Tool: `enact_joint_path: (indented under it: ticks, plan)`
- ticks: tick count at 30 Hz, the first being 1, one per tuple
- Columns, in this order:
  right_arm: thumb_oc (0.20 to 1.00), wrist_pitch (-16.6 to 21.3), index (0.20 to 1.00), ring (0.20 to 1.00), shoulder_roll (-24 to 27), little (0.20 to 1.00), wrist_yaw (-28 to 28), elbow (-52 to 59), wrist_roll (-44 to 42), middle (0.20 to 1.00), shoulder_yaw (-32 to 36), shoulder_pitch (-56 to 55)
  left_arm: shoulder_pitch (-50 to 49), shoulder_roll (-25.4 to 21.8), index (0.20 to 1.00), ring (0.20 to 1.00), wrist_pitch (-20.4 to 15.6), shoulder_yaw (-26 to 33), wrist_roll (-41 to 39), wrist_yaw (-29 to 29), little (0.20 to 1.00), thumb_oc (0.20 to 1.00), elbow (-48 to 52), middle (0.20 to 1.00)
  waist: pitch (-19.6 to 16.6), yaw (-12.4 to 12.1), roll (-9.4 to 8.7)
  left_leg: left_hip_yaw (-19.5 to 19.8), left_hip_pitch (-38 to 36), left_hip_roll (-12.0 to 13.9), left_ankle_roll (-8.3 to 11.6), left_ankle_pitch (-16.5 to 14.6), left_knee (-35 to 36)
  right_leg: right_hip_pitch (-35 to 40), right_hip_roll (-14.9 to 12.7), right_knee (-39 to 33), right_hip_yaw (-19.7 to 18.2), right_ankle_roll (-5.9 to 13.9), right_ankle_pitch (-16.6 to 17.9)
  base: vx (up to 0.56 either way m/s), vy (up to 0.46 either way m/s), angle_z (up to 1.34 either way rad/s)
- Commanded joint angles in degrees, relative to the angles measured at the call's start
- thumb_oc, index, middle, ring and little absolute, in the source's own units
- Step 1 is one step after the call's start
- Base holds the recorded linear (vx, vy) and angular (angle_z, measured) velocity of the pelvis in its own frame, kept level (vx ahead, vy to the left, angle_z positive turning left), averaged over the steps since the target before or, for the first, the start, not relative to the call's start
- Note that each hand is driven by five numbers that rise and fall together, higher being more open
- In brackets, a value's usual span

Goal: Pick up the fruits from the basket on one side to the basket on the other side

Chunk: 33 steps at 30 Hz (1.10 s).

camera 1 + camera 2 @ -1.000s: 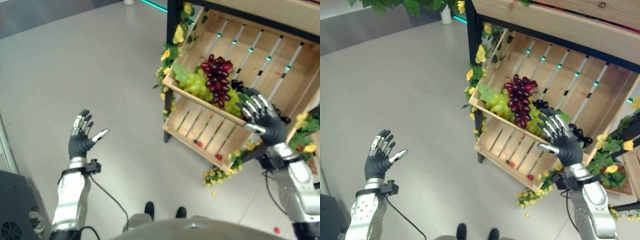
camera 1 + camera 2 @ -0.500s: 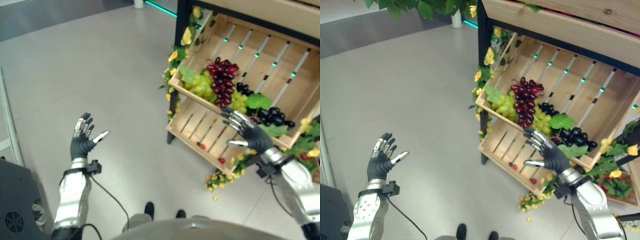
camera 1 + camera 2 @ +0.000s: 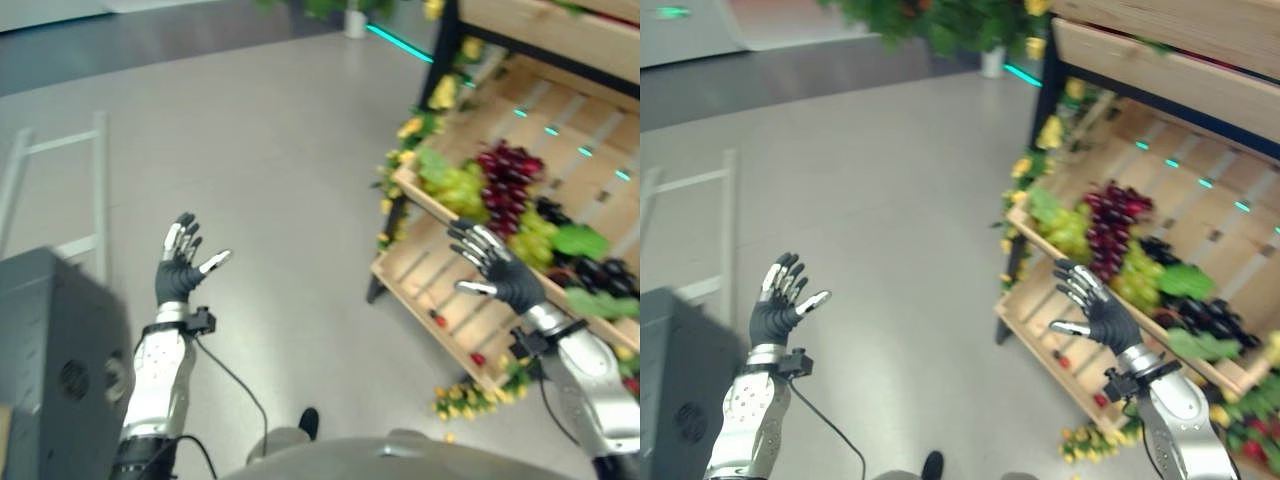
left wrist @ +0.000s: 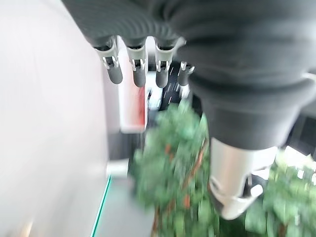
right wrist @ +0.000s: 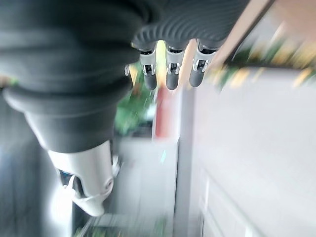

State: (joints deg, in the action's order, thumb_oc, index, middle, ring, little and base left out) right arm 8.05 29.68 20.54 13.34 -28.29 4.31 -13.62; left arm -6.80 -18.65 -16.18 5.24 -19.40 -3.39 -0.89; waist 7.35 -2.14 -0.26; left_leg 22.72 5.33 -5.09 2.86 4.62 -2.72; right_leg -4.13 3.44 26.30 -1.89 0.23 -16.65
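Both hands empty, fingers spread: right hand point(image 3: 505, 277) raised just before the slatted wooden crate point(image 3: 560, 150), left hand point(image 3: 182, 270) well apart over grey floor point(image 3: 260, 170). Dark red grape bunch point(image 3: 508, 175) and green grapes point(image 3: 455, 187) lying in the crate, up and beyond the right hand, clearly the nearer one.

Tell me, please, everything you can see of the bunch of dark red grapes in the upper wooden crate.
The bunch of dark red grapes is a long cluster of glossy, round, wine-red berries. It lies lengthwise in the tilted pale wooden slatted crate, on top of the bunches of green grapes that flank it, with black grapes further along. The robot's open right hand hovers in front of the crate, apart from the bunch.
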Motion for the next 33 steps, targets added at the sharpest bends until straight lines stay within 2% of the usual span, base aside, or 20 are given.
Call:
enact_joint_path:
  ticks: [1, 2, 3, 5, 7, 10, 11, 12, 13, 16, 17, 19, 21, 26, 27, 29, 30, 31, 32, 33]
  plan:
    - [1.000, 4.4, 1.000, 1.000, 0.6, 1.000, -0.7, 0.4, -2.5, 1.000, 0.7, 4.9, 0.7, -3.7, 1.000, 1.000, -3.3, 1.5, -1.5, 0.8, 1.000, 1.000, 3.1, 1.000, 0.5, -1.0, -3.05, -1.8, 4.5, 4.7, 4.04, 1.2, -0.1, 5.7, -2.4, -14.1, 8.1, 2.12, 2.3, -0.19, -0.119, 1.49]
    - [1.000, 4.8, 1.000, 1.000, 0.7, 1.000, -1.1, 0.7, -2.6, 1.000, 1.0, 5.5, 0.8, -3.5, 1.000, 1.000, -3.4, 1.5, -2.0, 0.8, 1.000, 1.000, 3.0, 1.000, 1.1, -1.2, -3.36, -4.0, 5.9, 5.1, 4.15, 1.3, 0.2, 5.9, -2.7, -15.0, 9.9, 2.31, 2.4, -0.29, -0.125, 1.65]
    - [1.000, 5.3, 1.000, 1.000, 1.1, 1.000, -2.0, 0.5, -2.8, 1.000, 0.9, 6.6, 1.5, -3.3, 1.000, 1.000, -3.3, 1.0, -2.3, 0.4, 1.000, 1.000, 2.8, 1.000, 1.7, -0.9, -3.34, -8.7, 7.8, 6.2, 3.93, 1.4, 0.3, 5.5, -3.3, -16.0, 12.2, 2.74, 3.3, -0.29, -0.052, 1.34]
    - [1.000, 6.0, 1.000, 1.000, 1.5, 1.000, -4.2, 0.4, -1.9, 1.000, 0.8, 8.4, 2.5, -3.6, 1.000, 1.000, -3.2, 0.6, -2.9, 0.3, 1.000, 1.000, 3.1, 1.000, 2.4, -0.6, -3.87, -19.9, 8.3, 8.9, 1.94, -0.6, -2.1, 5.1, -5.1, -17.2, 16.1, 3.46, 4.5, -0.26, -0.010, 1.42]
    - [1.000, 6.2, 1.000, 1.000, 1.1, 1.000, -5.0, 0.2, -1.9, 1.000, 0.9, 8.3, 2.4, -3.9, 1.000, 1.000, -3.1, 0.5, -3.4, 1.1, 1.000, 1.000, 3.9, 1.000, 2.5, -0.9, -4.17, -24.0, 7.6, 10.2, 1.93, -1.5, -5.5, 5.1, -6.2, -18.7, 20.2, 3.31, 5.5, -0.19, -0.031, 1.24]
    - [1.000, 6.2, 1.000, 1.000, 0.3, 1.000, -5.8, 0.1, -1.3, 1.000, 2.3, 7.0, 2.0, -4.0, 1.000, 1.000, -2.9, 0.7, -4.5, 2.5, 1.000, 1.000, 4.3, 1.000, 1.8, -0.4, -4.88, -27.8, 6.1, 10.9, 1.99, -4.9, -8.5, 5.5, -6.9, -21.2, 25.9, 2.22, 6.0, -0.13, -0.038, 1.48]
    - [1.000, 6.2, 1.000, 1.000, 0.3, 1.000, -5.8, 0.1, -1.3, 1.000, 2.3, 7.0, 2.0, -4.0, 1.000, 1.000, -2.9, 0.7, -4.5, 2.5, 1.000, 1.000, 4.4, 1.000, 1.8, -0.3, -4.87, -27.7, 6.2, 10.9, 2.00, -4.9, -8.7, 5.6, -6.9, -21.3, 26.0, 2.22, 6.0, -0.01, 0.021, 1.39]
    - [1.000, 6.5, 1.000, 1.000, -0.5, 1.000, -6.3, -0.2, -0.9, 1.000, 3.1, 6.3, 2.1, -3.8, 1.000, 1.000, -2.8, 1.1, -4.6, 2.4, 1.000, 1.000, 4.3, 1.000, 1.0, 0.4, -5.23, -31.3, 4.3, 11.7, 2.51, -8.3, -10.4, 5.9, -7.3, -22.3, 27.9, 2.18, 5.7, 0.01, 0.056, 1.48]
    - [1.000, 6.7, 1.000, 1.000, -0.8, 1.000, -6.8, 0.1, -0.4, 1.000, 3.5, 6.0, 2.1, -3.8, 1.000, 1.000, -2.7, 1.1, -4.6, 2.6, 1.000, 1.000, 4.5, 1.000, 0.6, 0.8, -5.09, -34.0, 3.1, 12.2, 2.57, -8.8, -10.0, 6.1, -7.5, -22.9, 29.7, 2.12, 6.2, -0.02, 0.106, 1.01]
    - [1.000, 7.3, 1.000, 1.000, -2.0, 1.000, -7.7, 0.6, -0.6, 1.000, 3.8, 5.9, 3.5, -3.8, 1.000, 1.000, -2.7, 0.3, -4.9, 2.4, 1.000, 1.000, 4.7, 1.000, -0.2, 2.3, -4.26, -43.4, 1.7, 13.7, 2.75, -8.5, -7.7, 6.3, -8.3, -23.7, 34.7, 2.33, 7.2, -0.04, 0.152, 1.34]
    - [1.000, 7.9, 1.000, 1.000, -2.2, 1.000, -8.3, 0.9, -0.1, 1.000, 3.8, 5.7, 4.0, -4.0, 1.000, 1.000, -2.7, -0.2, -4.7, 2.3, 1.000, 1.000, 4.8, 1.000, -0.2, 2.8, -3.92, -47.0, 2.2, 14.7, 2.90, -6.8, -6.7, 6.7, -8.4, -24.0, 36.2, 2.59, 7.6, 0.01, 0.181, 1.41]
    - [1.000, 7.8, 1.000, 1.000, -2.5, 1.000, -8.5, 0.8, 0.4, 1.000, 3.0, 6.5, 4.0, -4.4, 1.000, 1.000, -2.5, -0.1, -4.5, 2.3, 1.000, 1.000, 5.4, 1.000, -0.1, 2.5, -3.80, -46.5, 2.5, 14.0, 2.58, -6.4, -5.7, 6.8, -9.1, -23.7, 37.5, 3.09, 8.5, 0.05, 0.202, 1.32]
    - [1.000, 7.6, 1.000, 1.000, -3.2, 1.000, -8.8, -0.5, 1.7, 1.000, 1.4, 7.5, 3.1, -4.7, 1.000, 1.000, -2.6, 0.6, -4.6, 1.9, 1.000, 1.000, 6.2, 1.000, 0.1, 1.0, -3.78, -43.8, 1.9, 11.9, 1.65, -7.6, -4.9, 7.0, -10.0, -23.1, 36.9, 3.49, 8.9, 0.09, 0.229, 0.40]
    - [1.000, 7.1, 1.000, 1.000, -3.8, 1.000, -8.5, -0.7, 3.5, 1.000, 0.8, 8.0, 2.4, -5.0, 1.000, 1.000, -2.5, 1.3, -4.2, 2.4, 1.000, 1.000, 7.4, 1.000, -0.3, -0.3, -3.69, -43.2, 1.0, 9.4, -0.47, -9.1, -3.7, 7.2, -12.3, -21.7, 37.2, 4.73, 9.5, 0.08, 0.265, 0.18]
    - [1.000, 6.9, 1.000, 1.000, -4.6, 1.000, -8.9, -1.0, 4.5, 1.000, 0.3, 8.2, 1.9, -5.0, 1.000, 1.000, -2.3, 1.7, -4.2, 2.5, 1.000, 1.000, 8.1, 1.000, -0.5, -1.3, -3.17, -42.1, 0.3, 7.9, -1.68, -10.0, -3.4, 6.8, -14.3, -17.5, 37.8, 5.48, 9.9, 0.18, 0.383, 0.30]
    - [1.000, 7.0, 1.000, 1.000, -5.4, 1.000, -10.0, -1.7, 6.2, 1.000, -0.4, 8.4, 1.6, -5.2, 1.000, 1.000, -2.3, 1.6, -3.9, 2.1, 1.000, 1.000, 8.3, 1.000, -0.1, -0.9, -2.23, -39.8, -1.7, 5.0, -3.55, -10.9, -2.1, 5.3, -18.9, -8.8, 37.4, 7.40, 12.1, 0.23, 0.478, 0.47]
    - [1.000, 6.9, 1.000, 1.000, -5.5, 1.000, -10.2, -1.6, 7.5, 1.000, -0.6, 8.3, 1.8, -5.4, 1.000, 1.000, -2.3, 1.3, -3.8, 1.9, 1.000, 1.000, 8.5, 1.000, 0.3, -0.6, -1.72, -38.3, -2.5, 4.2, -4.11, -11.1, -1.5, 4.6, -20.3, -5.5, 36.0, 7.71, 14.0, 0.19, 0.387, 0.96]
    - [1.000, 6.8, 1.000, 1.000, -5.8, 1.000, -10.8, -1.7, 8.0, 1.000, -0.5, 8.2, 2.0, -5.5, 1.000, 1.000, -2.4, 0.8, -3.4, 1.6, 1.000, 1.000, 8.4, 1.000, 0.8, 0.4, -1.44, -36.1, -3.5, 2.9, -5.05, -11.2, -0.8, 3.2, -21.2, -1.6, 32.3, 8.36, 14.7, 0.14, 0.299, 1.03]
    - [1.000, 6.8, 1.000, 1.000, -6.0, 1.000, -11.0, -1.8, 8.1, 1.000, -0.5, 8.1, 2.1, -5.6, 1.000, 1.000, -2.6, 0.6, -3.1, 1.4, 1.000, 1.000, 8.3, 1.000, 1.0, 0.9, -1.06, -35.0, -4.2, 2.7, -5.45, -11.4, -0.5, 1.7, -20.8, -0.4, 29.8, 8.08, 14.1, 0.04, 0.219, 1.01]
    - [1.000, 6.7, 1.000, 1.000, -6.0, 1.000, -10.9, -1.6, 7.9, 1.000, -0.3, 8.1, 2.6, -5.7, 1.000, 1.000, -2.8, -0.2, -2.8, 1.2, 1.000, 1.000, 8.2, 1.000, 1.2, 2.2, -0.65, -33.5, -4.2, 2.5, -5.78, -9.9, 0.4, -2.0, -16.8, 0.3, 24.1, 6.61, 13.0, 0.05, 0.142, 1.12]
